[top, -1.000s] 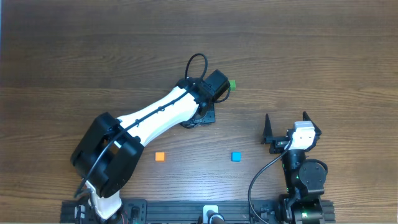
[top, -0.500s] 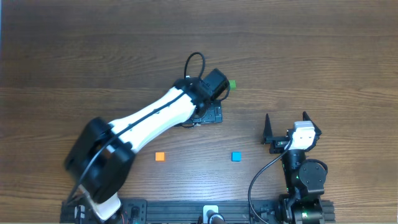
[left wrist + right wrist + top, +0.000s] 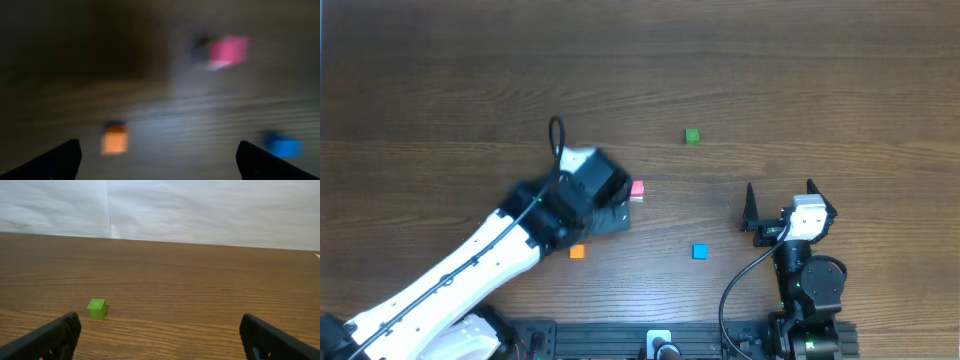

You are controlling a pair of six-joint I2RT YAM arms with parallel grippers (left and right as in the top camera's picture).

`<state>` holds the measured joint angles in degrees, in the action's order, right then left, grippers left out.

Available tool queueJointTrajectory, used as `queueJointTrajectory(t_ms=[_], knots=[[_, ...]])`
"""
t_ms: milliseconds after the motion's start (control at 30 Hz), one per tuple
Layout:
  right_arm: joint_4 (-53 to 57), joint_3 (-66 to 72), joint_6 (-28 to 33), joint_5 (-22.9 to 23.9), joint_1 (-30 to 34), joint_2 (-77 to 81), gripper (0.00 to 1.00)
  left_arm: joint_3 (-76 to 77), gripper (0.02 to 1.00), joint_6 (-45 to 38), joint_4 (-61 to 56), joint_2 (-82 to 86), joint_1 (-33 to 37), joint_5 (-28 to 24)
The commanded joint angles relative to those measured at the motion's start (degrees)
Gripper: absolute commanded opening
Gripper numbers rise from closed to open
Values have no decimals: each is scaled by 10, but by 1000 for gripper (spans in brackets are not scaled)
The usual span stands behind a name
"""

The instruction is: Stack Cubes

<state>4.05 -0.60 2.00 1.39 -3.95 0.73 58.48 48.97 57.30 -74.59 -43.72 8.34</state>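
Five small cubes lie on the wooden table. The green cube (image 3: 692,136) (image 3: 97,308) is farthest from the arms. A pink cube (image 3: 637,189) (image 3: 228,50) lies stacked on a white one just right of my left gripper (image 3: 610,218). An orange cube (image 3: 578,251) (image 3: 115,140) sits just in front of that gripper, and the blue cube (image 3: 700,251) (image 3: 283,146) is further right. The left gripper (image 3: 157,160) is open and holds nothing, with the orange cube between its spread fingertips in its wrist view. My right gripper (image 3: 780,200) (image 3: 160,345) stands open and empty near its base.
A white wall rises beyond the table's far edge (image 3: 200,244) in the right wrist view. Bare wood stretches across the far and left parts of the table (image 3: 470,90).
My left arm has swung back and to the left, away from the green cube. The pink cube, hidden under the arm before, now lies uncovered. The right arm has kept still.
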Motion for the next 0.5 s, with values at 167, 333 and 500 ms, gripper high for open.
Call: queueJointTrajectory(t_ms=[167, 333, 500], knots=[[1, 3, 2, -3, 4, -4, 991, -186, 991, 15, -87, 33, 3, -43], [1, 3, 2, -3, 4, -4, 991, -211, 954, 15, -116, 33, 3, -52], [1, 3, 2, -3, 4, -4, 993, -211, 890, 15, -121, 10, 3, -53]])
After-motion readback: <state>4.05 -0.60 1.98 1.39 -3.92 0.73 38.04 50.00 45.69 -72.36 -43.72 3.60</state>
